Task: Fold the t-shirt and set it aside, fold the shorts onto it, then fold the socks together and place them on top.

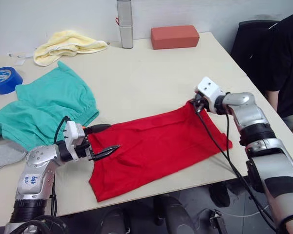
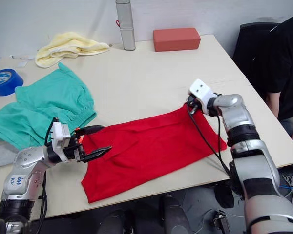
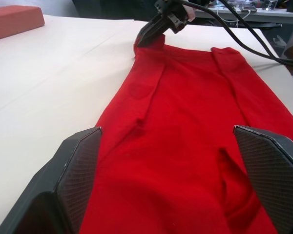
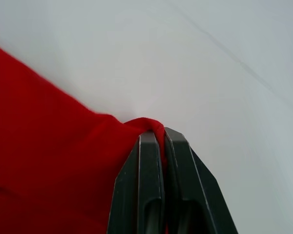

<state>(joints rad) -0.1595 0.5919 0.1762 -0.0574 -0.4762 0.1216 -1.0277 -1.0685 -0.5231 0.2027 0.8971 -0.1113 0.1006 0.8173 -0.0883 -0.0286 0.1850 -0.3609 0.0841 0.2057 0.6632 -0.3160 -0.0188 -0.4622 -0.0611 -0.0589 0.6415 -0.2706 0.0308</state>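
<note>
While my right gripper [image 1: 197,104] is pinched on the far corner of the t-shirt [image 1: 156,146] lying flat on the table [image 1: 151,78], left gripper [image 1: 103,140] gapes over its near edge: limp, light cloth, grab the hem corner.

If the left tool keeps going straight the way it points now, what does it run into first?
The t-shirt. The left tool is open, its fingers at the near end of the red cloth and pointing along it. Further down that line the right tool is shut on the far corner.
</note>
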